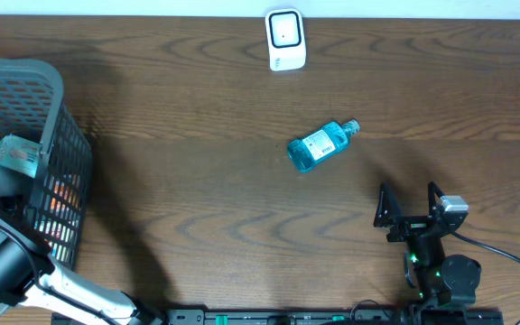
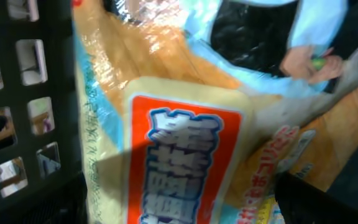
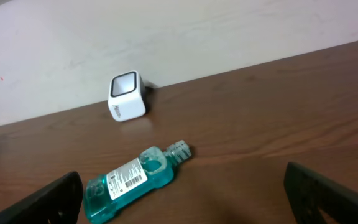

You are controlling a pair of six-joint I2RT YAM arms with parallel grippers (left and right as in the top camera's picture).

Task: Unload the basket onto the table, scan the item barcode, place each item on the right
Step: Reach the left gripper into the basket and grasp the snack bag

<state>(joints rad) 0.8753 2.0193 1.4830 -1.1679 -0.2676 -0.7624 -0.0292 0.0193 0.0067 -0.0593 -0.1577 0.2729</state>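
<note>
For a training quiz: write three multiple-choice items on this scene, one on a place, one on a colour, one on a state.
1. The bottle is: A standing on the scanner; B lying on the table between scanner and right hand; C held in the right hand.
2. Its liquid is: A red; B yellow; C blue-green.
3. The right hand is: A open and empty; B shut on the bottle; C shut on the scanner.
Answers: 1 B, it rests on bare wood; 2 C, teal shows through clear plastic; 3 A, spread wide, nothing in it.
</note>
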